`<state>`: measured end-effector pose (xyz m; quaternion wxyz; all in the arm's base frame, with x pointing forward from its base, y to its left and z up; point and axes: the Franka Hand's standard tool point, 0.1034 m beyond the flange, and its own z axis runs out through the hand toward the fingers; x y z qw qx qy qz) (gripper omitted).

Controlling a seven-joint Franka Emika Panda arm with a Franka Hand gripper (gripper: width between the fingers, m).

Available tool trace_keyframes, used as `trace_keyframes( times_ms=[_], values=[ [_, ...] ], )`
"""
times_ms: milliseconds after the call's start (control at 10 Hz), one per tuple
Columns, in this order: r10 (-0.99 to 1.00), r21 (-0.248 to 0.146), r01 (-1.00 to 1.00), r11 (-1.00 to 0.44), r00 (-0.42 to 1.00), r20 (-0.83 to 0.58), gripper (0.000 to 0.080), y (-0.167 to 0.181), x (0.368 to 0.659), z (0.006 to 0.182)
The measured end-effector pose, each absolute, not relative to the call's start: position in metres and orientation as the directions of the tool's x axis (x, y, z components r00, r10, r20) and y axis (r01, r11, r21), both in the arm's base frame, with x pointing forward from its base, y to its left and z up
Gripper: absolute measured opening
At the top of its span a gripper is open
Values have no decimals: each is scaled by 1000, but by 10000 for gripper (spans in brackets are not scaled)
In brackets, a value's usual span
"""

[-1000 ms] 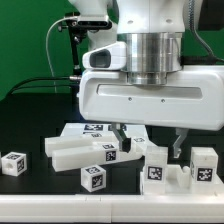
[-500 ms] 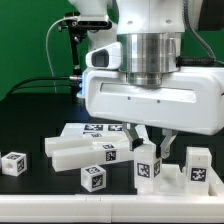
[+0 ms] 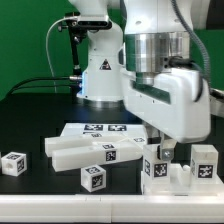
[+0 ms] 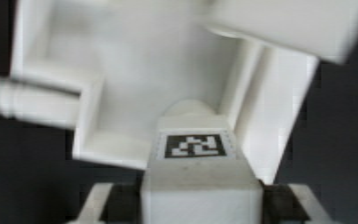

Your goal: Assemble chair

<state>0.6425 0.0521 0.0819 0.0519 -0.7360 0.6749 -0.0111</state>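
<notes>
The exterior view sits low, little above the black counter. It is close in and faces across the counter toward the arm's base and the green backdrop on the far side, with the arm filling that view's upper right. The wrist view rides on the arm and looks down along the hand, so near that one tagged white part and a white panel behind it fill the picture. Both views share that part, which stands under the hand toward the exterior view's right.
</notes>
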Motion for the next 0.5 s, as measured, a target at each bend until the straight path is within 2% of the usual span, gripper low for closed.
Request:
trace_keyframes(
  times_ms=[200,500],
  values=[
    [-987,-107,-983,150,-143,-75,282,53,648,84],
    [-956,-92,-953,289,-281,-87,284,49,645,82]
  ],
)
